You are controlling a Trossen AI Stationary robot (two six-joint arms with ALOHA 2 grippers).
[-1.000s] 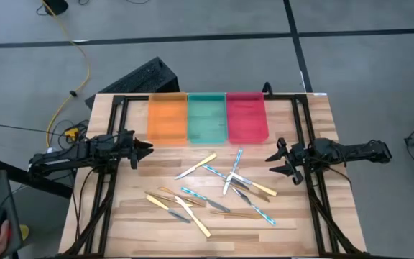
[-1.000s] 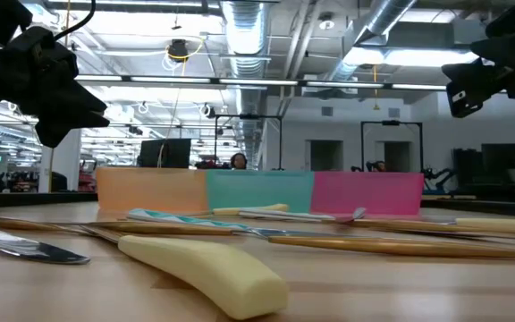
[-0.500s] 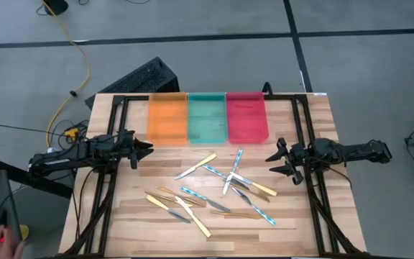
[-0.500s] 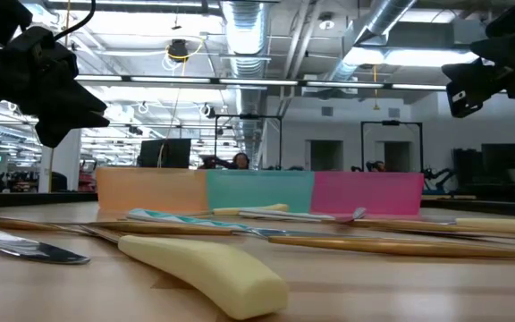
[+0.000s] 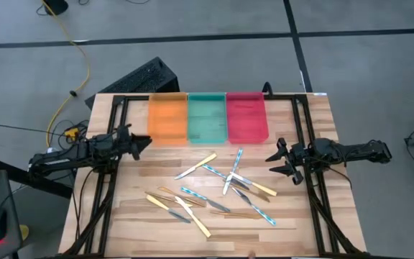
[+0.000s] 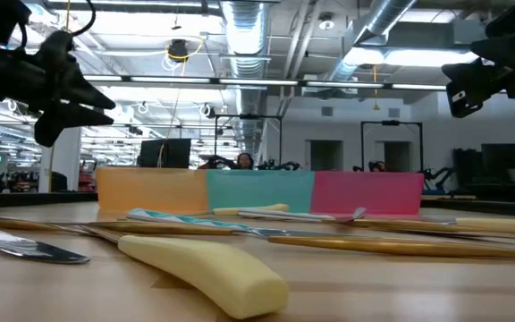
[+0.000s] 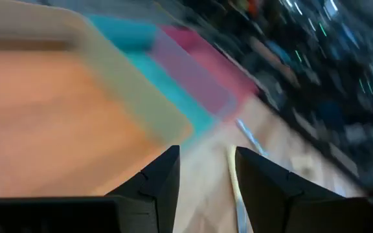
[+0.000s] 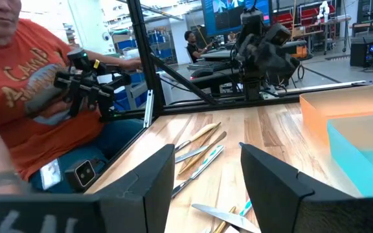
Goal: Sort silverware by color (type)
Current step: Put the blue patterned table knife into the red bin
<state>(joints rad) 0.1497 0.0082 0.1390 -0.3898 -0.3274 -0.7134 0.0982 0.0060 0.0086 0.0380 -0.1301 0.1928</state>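
Note:
The silverware [image 5: 218, 188] lies scattered flat on the wooden table, in the middle: bronze-gold, pale yellow-handled and silver, blue-handled pieces. In the low view a pale yellow handle [image 6: 204, 268] lies nearest. My left gripper [image 5: 146, 141] hovers open above the table's left side, beside the orange tray [image 5: 167, 119]; its wrist view shows the gap [image 7: 206, 188] with nothing in it. My right gripper [image 5: 272, 164] hovers open at the right side, level, pointing at the silverware, its gap [image 8: 206, 175] also bare.
The orange tray, a green tray [image 5: 206, 117] and a red tray [image 5: 246, 116] stand side by side at the far edge. Black frame rails [image 5: 110, 180] run along both table sides. A person in an orange shirt [image 8: 31, 97] sits beyond the near edge.
My left gripper has stayed in place but has rolled and swung its fingertips a little toward the far edge and the orange tray. Its gap looks the same. The silverware has not moved.

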